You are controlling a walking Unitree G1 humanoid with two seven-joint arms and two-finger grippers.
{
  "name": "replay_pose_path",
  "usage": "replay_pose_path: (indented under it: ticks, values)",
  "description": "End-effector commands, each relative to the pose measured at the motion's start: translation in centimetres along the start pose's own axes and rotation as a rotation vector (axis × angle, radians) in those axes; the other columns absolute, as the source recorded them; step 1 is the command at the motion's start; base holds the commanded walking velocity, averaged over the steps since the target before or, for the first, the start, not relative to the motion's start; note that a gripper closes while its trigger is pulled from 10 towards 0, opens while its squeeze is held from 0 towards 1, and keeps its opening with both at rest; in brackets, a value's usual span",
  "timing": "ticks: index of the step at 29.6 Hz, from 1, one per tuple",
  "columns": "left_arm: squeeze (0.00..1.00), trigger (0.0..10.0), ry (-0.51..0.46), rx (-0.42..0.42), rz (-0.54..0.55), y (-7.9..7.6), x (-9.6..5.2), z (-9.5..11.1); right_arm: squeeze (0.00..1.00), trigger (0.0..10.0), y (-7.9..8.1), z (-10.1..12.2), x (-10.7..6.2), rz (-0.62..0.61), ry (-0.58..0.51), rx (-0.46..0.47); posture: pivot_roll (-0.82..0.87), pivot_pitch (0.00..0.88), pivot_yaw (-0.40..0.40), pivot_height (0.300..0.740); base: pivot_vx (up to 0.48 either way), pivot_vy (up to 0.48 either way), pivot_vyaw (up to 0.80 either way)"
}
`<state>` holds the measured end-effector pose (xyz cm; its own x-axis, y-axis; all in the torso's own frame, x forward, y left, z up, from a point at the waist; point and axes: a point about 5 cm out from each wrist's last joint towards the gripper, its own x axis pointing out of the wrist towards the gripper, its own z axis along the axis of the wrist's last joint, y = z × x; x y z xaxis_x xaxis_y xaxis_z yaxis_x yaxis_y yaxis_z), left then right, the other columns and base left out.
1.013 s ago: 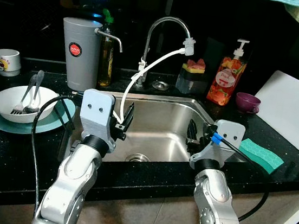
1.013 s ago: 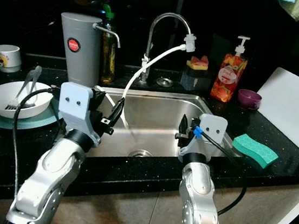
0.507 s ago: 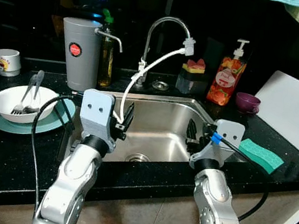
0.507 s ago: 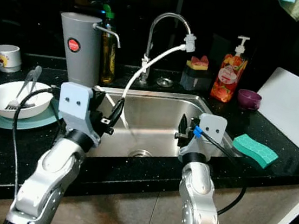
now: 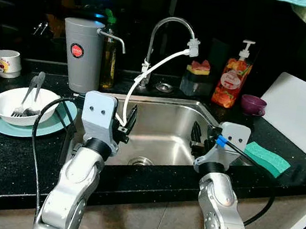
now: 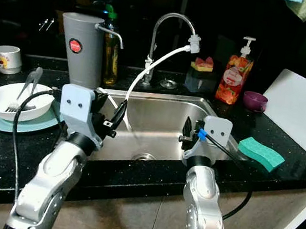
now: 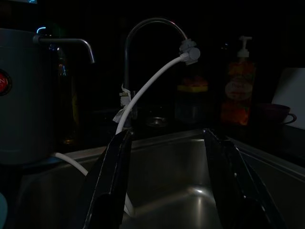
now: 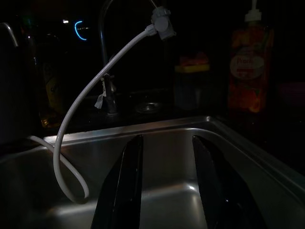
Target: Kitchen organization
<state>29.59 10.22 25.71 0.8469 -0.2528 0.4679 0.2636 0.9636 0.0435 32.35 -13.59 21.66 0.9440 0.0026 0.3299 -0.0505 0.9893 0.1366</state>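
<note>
A steel sink [image 5: 166,119] lies straight ahead in the black counter, under a curved faucet [image 5: 165,22] with a white hose [image 5: 154,69]. My left gripper [image 5: 129,124] hangs open over the sink's left side, empty; its fingers [image 7: 110,191] stand well apart in the left wrist view. Over the right side my right gripper [image 5: 197,135] is open too, nothing between its fingers [image 8: 128,186]. A white bowl [image 5: 8,109] holding a fork and spoon [image 5: 33,91] sits on a teal plate [image 5: 57,122] to the left. A green sponge [image 5: 266,158] lies right of the sink.
A grey canister with a spout [image 5: 81,55] and an oil bottle [image 5: 109,59] stand back left, with a mug [image 5: 7,63] further left. A soap pump bottle [image 5: 232,79], a purple cup [image 5: 253,104] and a white cutting board [image 5: 301,113] line the back right.
The camera has not shifted; the bowl and mug sit in the same places in the picture. Both arms hold the same pose over the sink.
</note>
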Motion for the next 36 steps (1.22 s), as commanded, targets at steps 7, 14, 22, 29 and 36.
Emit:
replay_pose_path:
  ticks: [7, 14, 22, 29, 36]
  values:
    - [0.0, 10.0, 0.002, -0.005, -0.001, -0.2, -0.1, -0.1, 0.0, 10.0, -0.1, -0.1, -0.1, -0.005, 0.008, 0.004, 0.15, 0.041, -0.101, 0.74, 0.0, 0.0, 0.0]
    - [0.0, 10.0, 0.013, 0.005, 0.002, 0.0, -0.4, -0.4, 0.0, 10.0, 0.0, -0.1, -0.1, -0.003, 0.009, 0.006, 0.15, 0.043, -0.103, 0.74, 0.0, 0.0, 0.0]
    - [0.0, 10.0, 0.019, 0.004, 0.007, -0.1, -0.4, -0.6, 0.0, 10.0, -0.1, -0.1, -0.1, 0.0, 0.01, 0.004, 0.15, 0.042, -0.107, 0.74, 0.0, 0.0, 0.0]
    - [0.0, 10.0, 0.041, 0.009, 0.016, 0.2, -0.7, -1.3, 0.0, 10.0, -0.1, -0.1, -0.2, -0.001, 0.011, 0.001, 0.14, 0.045, -0.108, 0.74, 0.0, 0.0, 0.0]
    - [0.0, 10.0, 0.045, 0.012, 0.016, 0.3, -0.6, -1.4, 0.0, 10.0, -0.1, -0.1, -0.2, -0.005, 0.009, 0.002, 0.14, 0.045, -0.1, 0.74, 0.0, 0.0, 0.0]
